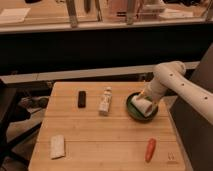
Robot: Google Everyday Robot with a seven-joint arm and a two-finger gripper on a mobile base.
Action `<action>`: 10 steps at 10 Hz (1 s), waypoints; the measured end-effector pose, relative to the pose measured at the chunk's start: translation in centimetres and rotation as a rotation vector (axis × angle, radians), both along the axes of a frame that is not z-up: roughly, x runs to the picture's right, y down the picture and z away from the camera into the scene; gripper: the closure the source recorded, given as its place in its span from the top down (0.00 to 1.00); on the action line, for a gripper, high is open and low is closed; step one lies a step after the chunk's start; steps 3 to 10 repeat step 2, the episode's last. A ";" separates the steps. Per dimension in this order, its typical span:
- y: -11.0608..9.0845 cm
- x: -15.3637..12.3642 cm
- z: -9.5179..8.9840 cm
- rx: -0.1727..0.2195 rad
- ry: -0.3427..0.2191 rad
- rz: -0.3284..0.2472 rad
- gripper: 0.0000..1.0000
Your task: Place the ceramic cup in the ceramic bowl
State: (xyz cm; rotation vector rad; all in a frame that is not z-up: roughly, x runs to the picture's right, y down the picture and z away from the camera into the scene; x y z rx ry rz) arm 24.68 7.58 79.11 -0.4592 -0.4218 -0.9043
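Observation:
The ceramic bowl (130, 110), green inside with a dark rim, sits at the right of the wooden table. The ceramic cup (140, 106), small and white, lies tilted on its side inside the bowl. My gripper (147, 94) hangs at the end of the white arm, which reaches in from the right. It is just above the far right part of the bowl, right at the cup's upper end. I cannot tell whether it touches the cup.
A white bottle-shaped figure (105, 101) stands left of the bowl and a black bar (81, 98) lies further left. A white packet (57, 146) lies at the front left. An orange carrot-like thing (150, 149) lies at the front right. A dark counter runs behind the table.

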 end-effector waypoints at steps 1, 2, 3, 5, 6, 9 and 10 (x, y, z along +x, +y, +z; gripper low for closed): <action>-0.4 0.4 -0.2 0.006 -0.003 0.006 0.49; -0.7 0.9 -0.4 0.012 -0.004 0.013 0.55; -0.7 0.9 -0.4 0.012 -0.004 0.013 0.55; -0.7 0.9 -0.4 0.012 -0.004 0.013 0.55; -0.7 0.9 -0.4 0.012 -0.004 0.013 0.55; -0.7 0.9 -0.4 0.012 -0.004 0.013 0.55; -0.7 0.9 -0.4 0.012 -0.004 0.013 0.55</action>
